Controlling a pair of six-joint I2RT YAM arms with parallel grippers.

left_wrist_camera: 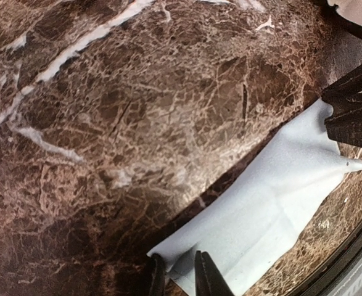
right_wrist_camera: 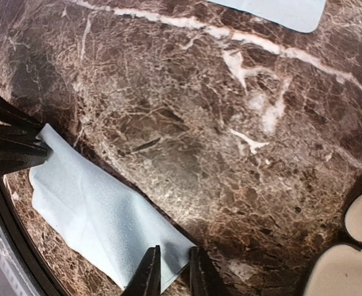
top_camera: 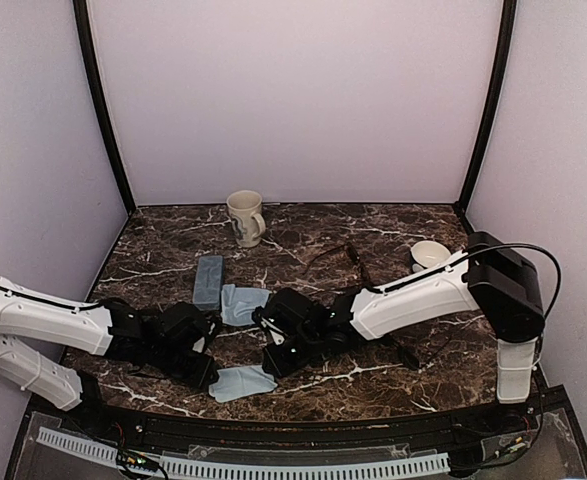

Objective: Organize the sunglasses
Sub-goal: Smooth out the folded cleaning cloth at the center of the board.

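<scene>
A thin brownish pair of sunglasses (top_camera: 341, 258) lies open at the back middle of the table. The black-framed pair does not clearly show. A light blue cloth (top_camera: 241, 382) lies between both grippers near the front edge. My left gripper (top_camera: 205, 372) is part open at its left corner, as the left wrist view shows (left_wrist_camera: 177, 274). My right gripper (top_camera: 273, 362) is closing on its right corner, as the right wrist view shows (right_wrist_camera: 170, 271). The cloth (left_wrist_camera: 273, 209) (right_wrist_camera: 100, 216) lies on the marble and casts a shadow.
A grey-blue case (top_camera: 209, 282) and a second light blue cloth (top_camera: 243, 303) lie just behind the grippers. A cream mug (top_camera: 245, 218) stands at the back, and a white bowl (top_camera: 431, 254) at the right. A dark thing (top_camera: 407, 354) lies partly under the right arm.
</scene>
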